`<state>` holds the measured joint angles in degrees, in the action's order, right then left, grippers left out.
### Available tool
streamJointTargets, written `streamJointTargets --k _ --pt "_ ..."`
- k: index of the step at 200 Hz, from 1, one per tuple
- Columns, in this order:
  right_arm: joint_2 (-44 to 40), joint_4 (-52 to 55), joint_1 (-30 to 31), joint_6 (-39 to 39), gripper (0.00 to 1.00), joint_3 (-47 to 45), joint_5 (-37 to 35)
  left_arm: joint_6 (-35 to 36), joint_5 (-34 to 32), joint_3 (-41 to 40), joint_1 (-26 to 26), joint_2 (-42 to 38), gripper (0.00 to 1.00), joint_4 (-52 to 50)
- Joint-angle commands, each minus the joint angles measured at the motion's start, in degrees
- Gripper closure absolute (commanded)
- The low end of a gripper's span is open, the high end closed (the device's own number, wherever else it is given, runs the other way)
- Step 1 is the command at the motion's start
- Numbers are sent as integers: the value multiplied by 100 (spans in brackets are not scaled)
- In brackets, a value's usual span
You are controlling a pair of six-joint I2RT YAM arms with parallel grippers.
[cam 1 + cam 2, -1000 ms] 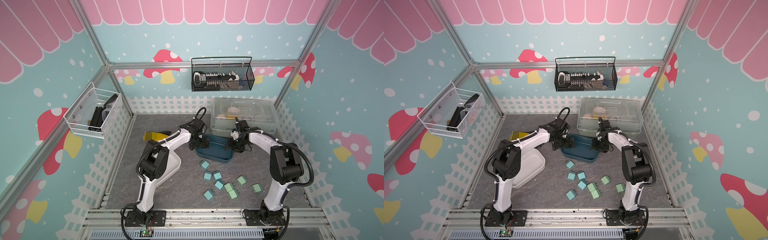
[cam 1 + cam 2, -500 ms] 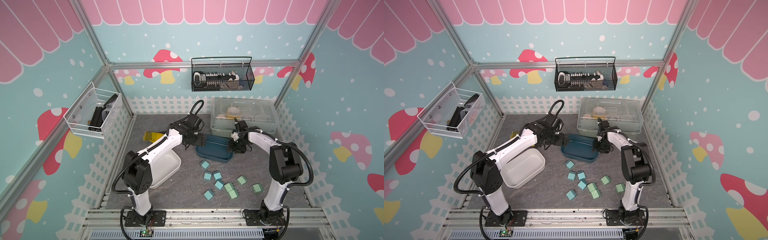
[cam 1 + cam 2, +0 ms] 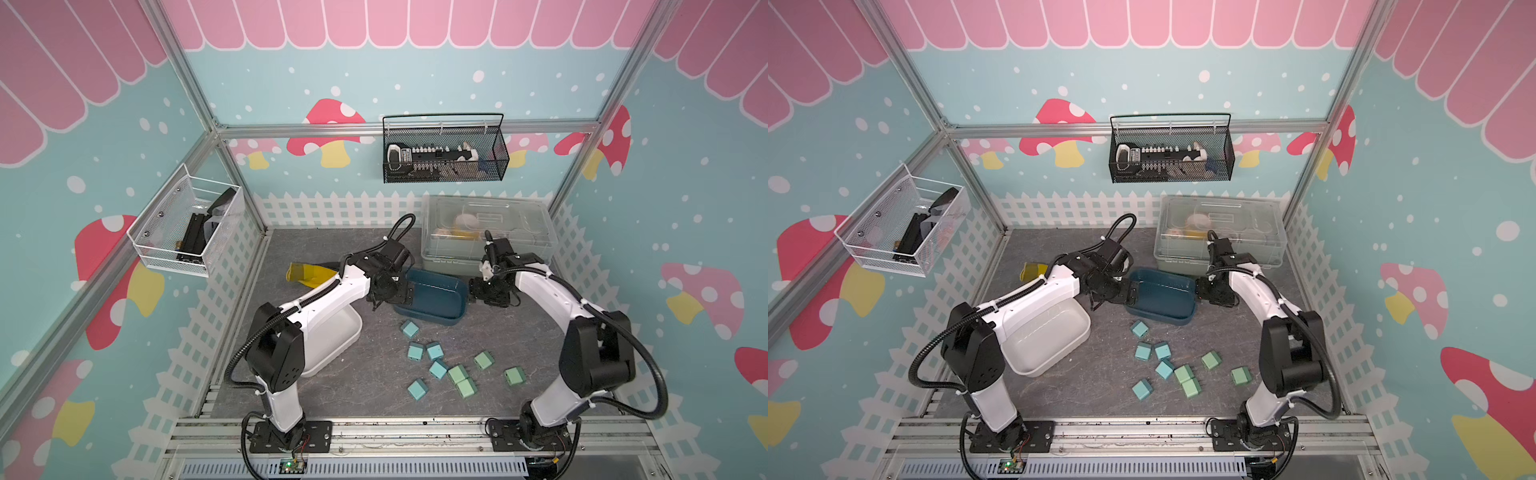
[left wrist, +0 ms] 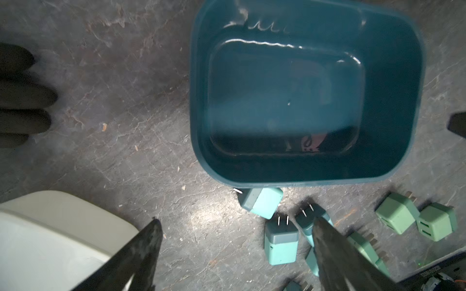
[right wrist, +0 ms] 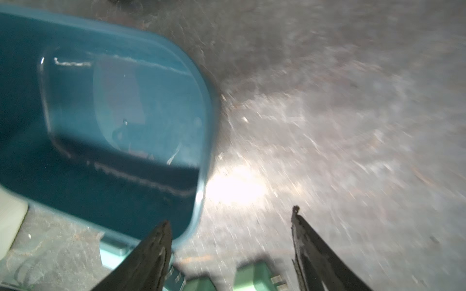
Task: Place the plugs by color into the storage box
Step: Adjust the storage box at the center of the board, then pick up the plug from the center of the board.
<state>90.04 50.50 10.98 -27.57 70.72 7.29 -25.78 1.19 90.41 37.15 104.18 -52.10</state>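
Observation:
Several light blue plugs (image 3: 414, 352) (image 3: 1143, 352) and several pale green plugs (image 3: 457, 374) (image 3: 1210, 360) lie loose on the mat at the front. Behind them stands a dark blue storage box (image 3: 432, 318) (image 3: 1160, 318) with nothing in it; a white one (image 3: 332, 332) sits to its left. My left gripper (image 3: 401, 291) (image 4: 235, 224) hangs open at the blue box's left end, over bare mat. At the right end my right gripper (image 3: 473, 291) (image 5: 230, 216) is open too, nothing between its fingers. The right wrist view is blurred.
A clear lidded container (image 3: 486, 232) stands at the back right, close behind my right arm. A yellow object (image 3: 305, 272) lies behind the white box. A black wire basket (image 3: 444, 158) and a white one (image 3: 187, 228) hang on the walls. A low white fence rims the mat.
My right gripper's jaws have spread wider beside the blue box. The left arm's elbow has swung out toward the front left, its gripper staying at the box's left end.

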Motion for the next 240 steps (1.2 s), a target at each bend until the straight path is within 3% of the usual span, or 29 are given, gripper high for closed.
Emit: streamJointTargets --k 1,36,71,122,155,240 --pt "-605 584 15 -519 25 -724 172 -181 -119 310 -41 302 10 15" --pt "-1395 302 10 -969 24 -2119 522 -208 89 756 -193 706 11 15" --pt "-1739 -181 37 -1595 24 -2901 941 -281 347 1131 -402 1043 11 -7" --pt "-1879 -828 89 -2613 24 -3497 995 -50 251 1586 -431 1431 12 -231" --pt "-1551 -1057 93 -2746 27 -3492 702 -94 291 1577 -430 1458 12 -232" --pt "-386 -840 115 -1833 64 -2521 11 -129 165 1302 -431 1274 12 -168"
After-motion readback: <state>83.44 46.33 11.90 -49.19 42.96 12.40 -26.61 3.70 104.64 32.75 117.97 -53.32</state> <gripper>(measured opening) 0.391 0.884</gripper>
